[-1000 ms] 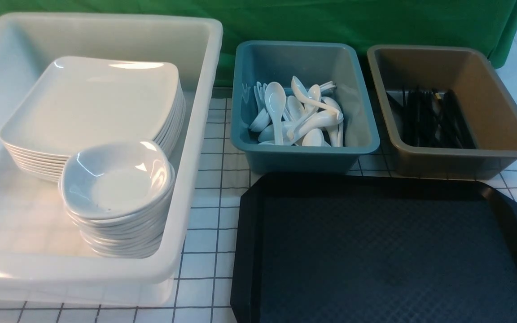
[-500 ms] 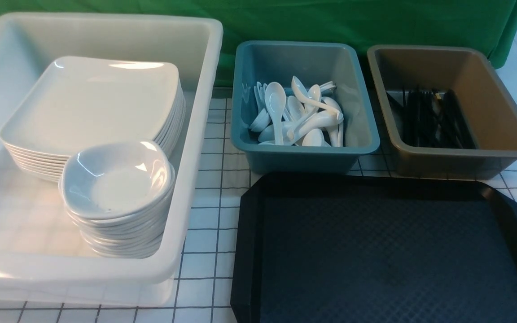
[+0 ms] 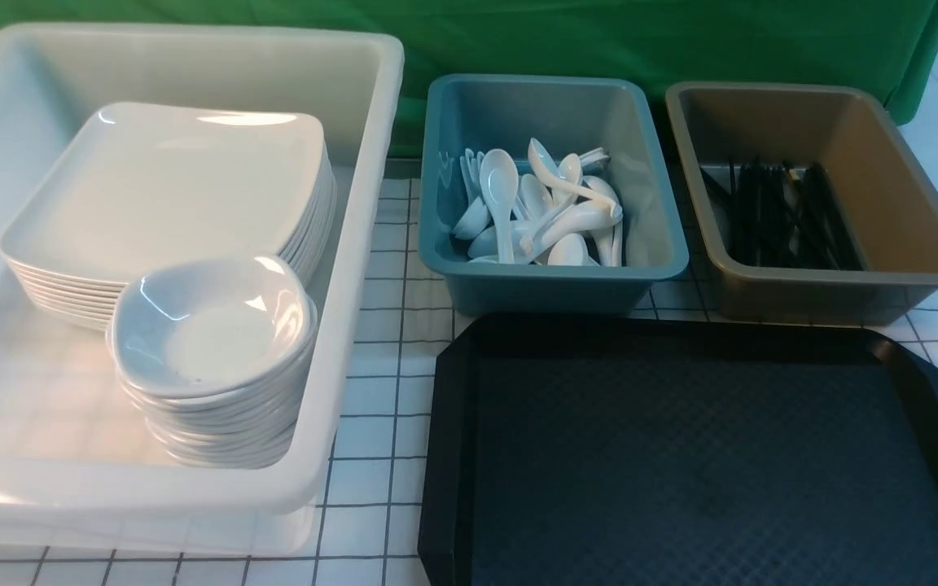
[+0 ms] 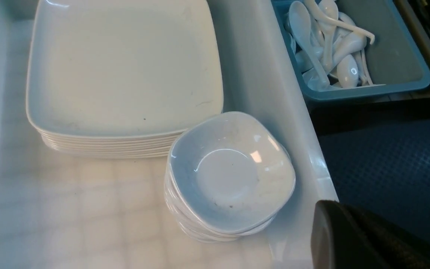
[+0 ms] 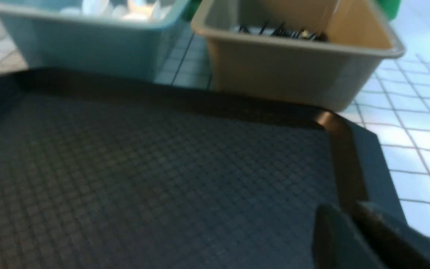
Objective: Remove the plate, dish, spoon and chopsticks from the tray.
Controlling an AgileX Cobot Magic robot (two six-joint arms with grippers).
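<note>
Black and diamond-textured, the tray (image 3: 697, 456) lies on the gridded white worktop (image 3: 387, 325) with nothing on it. Just left of it stands a white tub (image 3: 355, 244). Inside, the plate (image 3: 168, 187) tops a stack of like plates toward the far side, and the dish (image 3: 208, 325) tops a stack of small dishes at the near right corner, touching the plate stack's front edge. Beyond the tray sits a teal bin (image 3: 550, 281) holding a heap of white spoons; the spoon (image 3: 500, 195) lies among them, bowl toward the far wall. Right of that, a brown bin (image 3: 909, 212) holds the chopsticks (image 3: 786, 216), a loose bundle of black sticks lying along its floor.

Neither arm shows in the front view. The left hand (image 4: 353, 239) is only a dark corner in its wrist view, over the tub's right rim beside the dishes; it is closed and holds nothing seen. The right hand (image 5: 349, 239) shows as a blurred dark edge over the tray near its cut corner; I cannot tell how wide it stands.
</note>
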